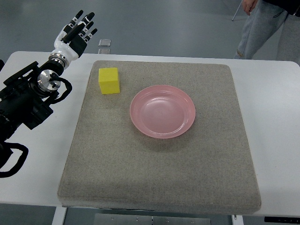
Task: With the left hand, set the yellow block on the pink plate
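A white table [276,122] holds a big grey mat [159,178]. On the mat sit 2 things: a yellow block [108,80] and a pink plate [162,111].

The yellow block is a cube. It sits flat on the mat, near the mat's far left corner. Nothing touches it. The pink plate is round and shallow, and it is bare inside. It sits close to the middle of the mat, to the right of the block and a bit nearer to the robot. There is a small gap of mat between the block and the plate.

The left hand [75,33] comes in from the left side on a black arm [26,101]. The hand is white and black. It is up past the far left corner of the mat, over the far edge of the table. Its fingers [86,21] are stretched out, side by side, a little apart, and they hold nothing. The hand is near the block but does not touch it.

Beyond the table, a small silver thing [104,42] lies on the grey floor [164,23]. In the far right corner, a person's legs [258,28] in light jeans stand by the table.
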